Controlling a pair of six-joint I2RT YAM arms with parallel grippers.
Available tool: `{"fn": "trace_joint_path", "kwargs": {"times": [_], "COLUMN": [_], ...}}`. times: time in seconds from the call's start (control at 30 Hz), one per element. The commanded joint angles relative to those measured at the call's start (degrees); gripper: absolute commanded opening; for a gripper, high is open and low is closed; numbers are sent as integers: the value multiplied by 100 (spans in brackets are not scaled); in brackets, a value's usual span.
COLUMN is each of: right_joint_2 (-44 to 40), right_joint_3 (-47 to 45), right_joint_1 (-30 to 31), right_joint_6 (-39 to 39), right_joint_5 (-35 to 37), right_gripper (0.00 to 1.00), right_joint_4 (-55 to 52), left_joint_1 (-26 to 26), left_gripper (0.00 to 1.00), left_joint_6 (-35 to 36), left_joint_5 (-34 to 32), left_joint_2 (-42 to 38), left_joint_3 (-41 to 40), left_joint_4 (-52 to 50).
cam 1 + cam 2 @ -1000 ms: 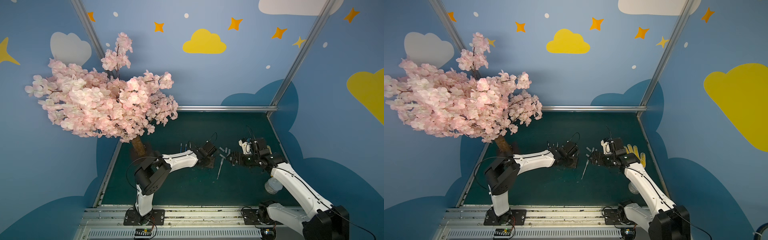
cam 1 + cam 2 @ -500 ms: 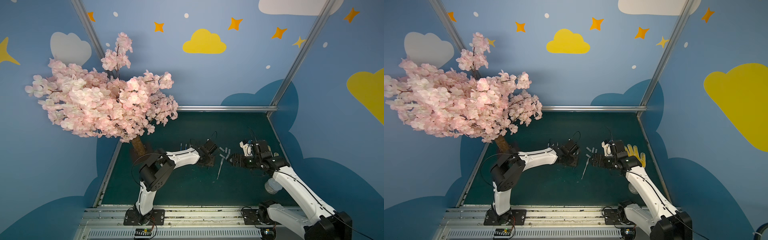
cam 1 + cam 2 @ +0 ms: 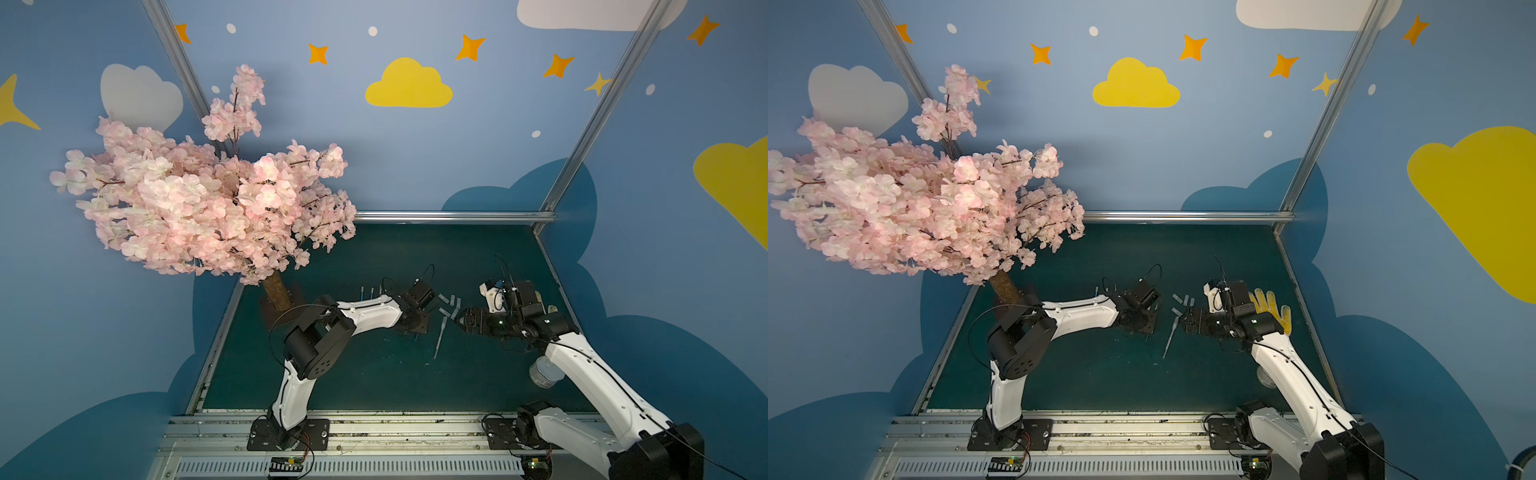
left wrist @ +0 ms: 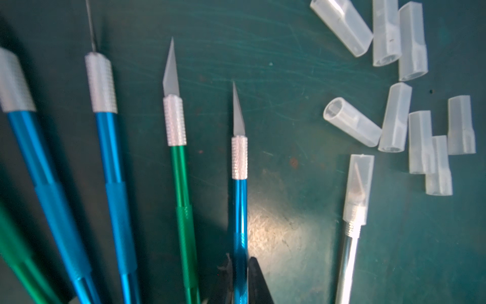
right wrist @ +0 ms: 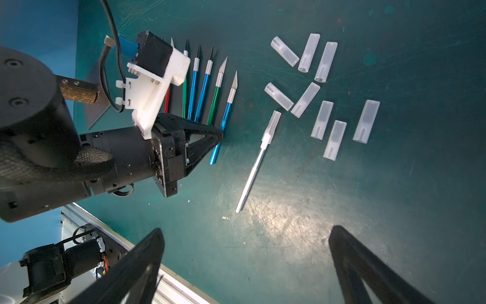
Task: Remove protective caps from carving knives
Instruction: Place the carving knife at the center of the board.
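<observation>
Blue knife (image 4: 239, 210) and green knife (image 4: 181, 184): metal handles with a coloured glossy finish, smooth apart from a finely ribbed grip band. Collars are knurled bright metal; blades are dull grey metal, matt. Silver knife (image 4: 347, 258): polished bare-metal handle, mirror-like, with a knurled collar. Caps (image 4: 394, 118): translucent whitish plastic, smooth, frosted rather than clear. Mat (image 4: 289, 65): dark green, matt, heavily scratched, with rust-coloured specks and one worn patch that reflects light. Left gripper (image 5: 220, 134) and right gripper (image 5: 246, 230): black plastic, matt. Camera mount (image 5: 157, 79): white plastic, satin. Tree trunk (image 5: 79, 92): brown, rough, bark-like.
</observation>
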Motion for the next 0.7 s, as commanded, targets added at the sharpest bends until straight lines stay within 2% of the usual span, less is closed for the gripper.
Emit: {"fn": "trace_joint_path", "kwargs": {"times": [0.0, 0.43, 0.67], "right_joint_2": [-108, -98, -16], "right_joint_3": [-73, -40, -45], "right_joint_1": [27, 27, 21], "right_joint_6": [2, -45, -86], "right_joint_5": [39, -6, -28], "right_gripper": [98, 98, 98], "right_joint_4": [0, 50, 475], "left_joint_1": [39, -8, -341], "left_gripper": [16, 22, 26], "left_joint_6": [36, 82, -65], "left_joint_5": [37, 193, 185], "left_joint_2": [84, -316, -859], "left_joint_3": [114, -10, -229], "left_joint_4": [-152, -113, -197]}}
